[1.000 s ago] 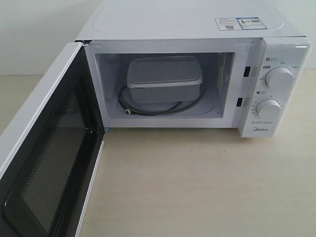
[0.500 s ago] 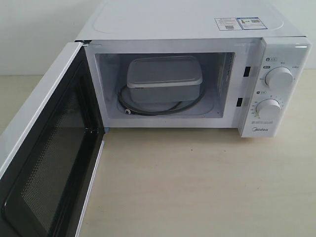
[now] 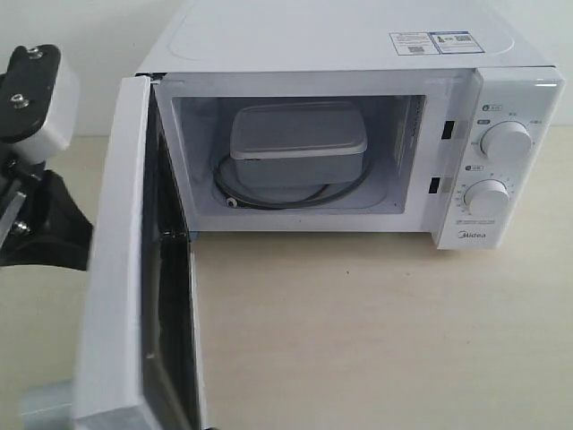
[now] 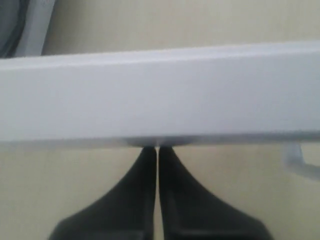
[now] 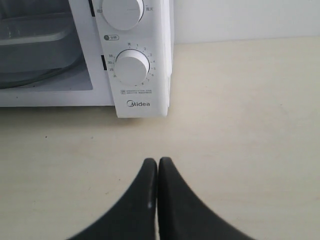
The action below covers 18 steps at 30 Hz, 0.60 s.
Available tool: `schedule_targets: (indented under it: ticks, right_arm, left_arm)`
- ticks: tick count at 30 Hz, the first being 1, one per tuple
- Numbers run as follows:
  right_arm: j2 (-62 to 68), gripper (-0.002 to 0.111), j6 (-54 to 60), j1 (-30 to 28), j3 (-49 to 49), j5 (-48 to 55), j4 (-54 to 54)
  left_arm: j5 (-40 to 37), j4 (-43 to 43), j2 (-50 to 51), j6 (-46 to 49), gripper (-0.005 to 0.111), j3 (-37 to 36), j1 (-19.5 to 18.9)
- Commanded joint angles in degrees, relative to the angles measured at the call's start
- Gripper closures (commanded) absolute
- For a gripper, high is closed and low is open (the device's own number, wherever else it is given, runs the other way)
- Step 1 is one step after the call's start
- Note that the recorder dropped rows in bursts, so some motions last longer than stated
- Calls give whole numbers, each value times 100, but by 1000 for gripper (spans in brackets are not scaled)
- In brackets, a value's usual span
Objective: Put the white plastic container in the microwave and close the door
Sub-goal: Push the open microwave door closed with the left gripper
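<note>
The container (image 3: 298, 141) sits inside the microwave (image 3: 358, 45), on the turntable (image 3: 286, 199), toward the back of the cavity with its lid on. The door (image 3: 121, 269) stands partway open, hinged on the left, its edge turned toward the exterior camera and its dark inner frame facing the cavity.

The left arm (image 3: 36, 161) is just beside the door's outer side. In the wrist view the left claw (image 4: 157, 148) has its 2 fingers pressed together, tips touching the door's white face (image 4: 160, 95).

The right claw (image 5: 158, 161) is also closed, holding nothing, over bare counter (image 5: 240, 125) in front of the control panel and apart from it. The 2 dials (image 3: 506, 141) (image 3: 488, 197) sit on the microwave's right, stickers (image 3: 432, 42) on its top.
</note>
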<state>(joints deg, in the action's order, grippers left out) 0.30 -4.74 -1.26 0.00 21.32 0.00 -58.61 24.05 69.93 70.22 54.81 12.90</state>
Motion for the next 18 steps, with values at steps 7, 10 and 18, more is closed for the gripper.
schedule_targets:
  ticks: [7,10,18]
  right_arm:
    - [-30,108,14,-41,0,-30,-31]
    - [-30,108,14,-41,0,-30,-31]
    - [-30,108,14,-41,0,-30,-31]
  left_arm:
    - [1636,1951,646,1226,103,-21,693]
    - [2331,2635,874,1858,103,-21,803]
    - [3209,4017,1367,2856,103,-8,841]
